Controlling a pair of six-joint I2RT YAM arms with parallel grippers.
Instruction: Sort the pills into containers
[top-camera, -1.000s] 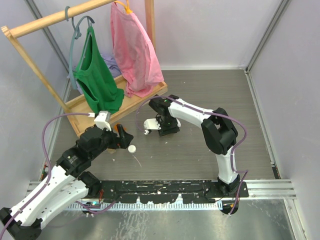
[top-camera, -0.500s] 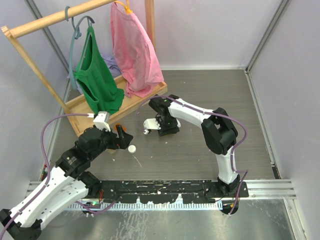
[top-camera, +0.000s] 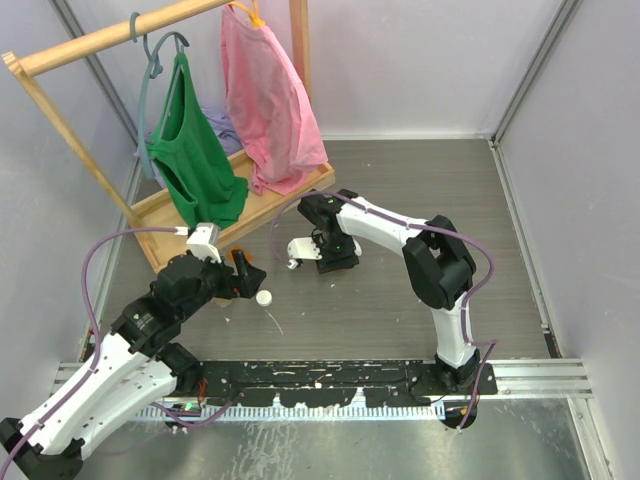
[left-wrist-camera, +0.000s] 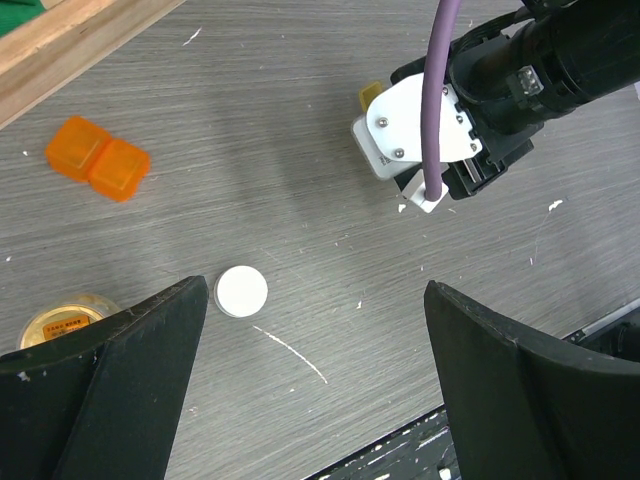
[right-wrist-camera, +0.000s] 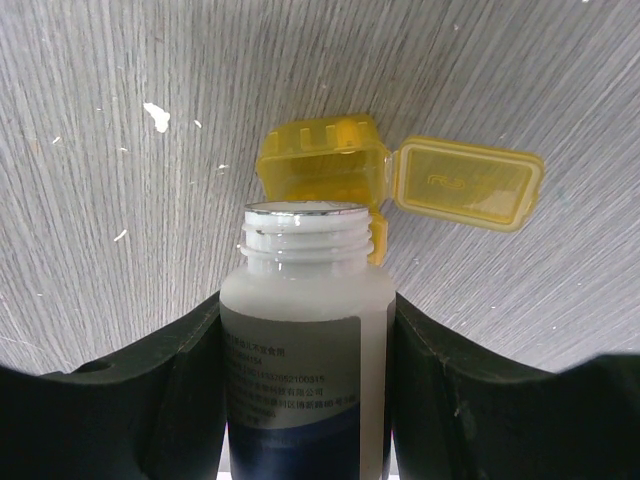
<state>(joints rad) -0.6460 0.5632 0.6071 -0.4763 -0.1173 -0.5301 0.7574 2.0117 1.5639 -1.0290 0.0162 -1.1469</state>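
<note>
Right gripper (right-wrist-camera: 305, 390) is closed on a white plastic bottle (right-wrist-camera: 305, 300) with a blue-and-white label, one dark finger pressing on each side of its body. The threaded mouth of the bottle carries no cap and points toward the top of the right wrist frame. Just beyond this mouth, in the upper centre of that frame, the translucent yellow two-cell pill box (right-wrist-camera: 322, 165) lies on the grey wood-grain table (right-wrist-camera: 100, 150). One hinged lid (right-wrist-camera: 465, 185) of the box is folded open to the right. The bottle rim covers the near edge of the box, so I cannot tell if they touch. Left gripper (left-wrist-camera: 315, 400) holds nothing, its two dark fingers spread wide at the lower corners of the left wrist frame. Between them, nearer the left finger, lies a small round white cap (left-wrist-camera: 241, 291). An orange two-cell pill box (left-wrist-camera: 98, 160), closed, sits at the upper left of that frame, well apart from the cap. At the lower left, a small round gold-coloured tin (left-wrist-camera: 62, 320) is partly hidden by a finger.
</note>
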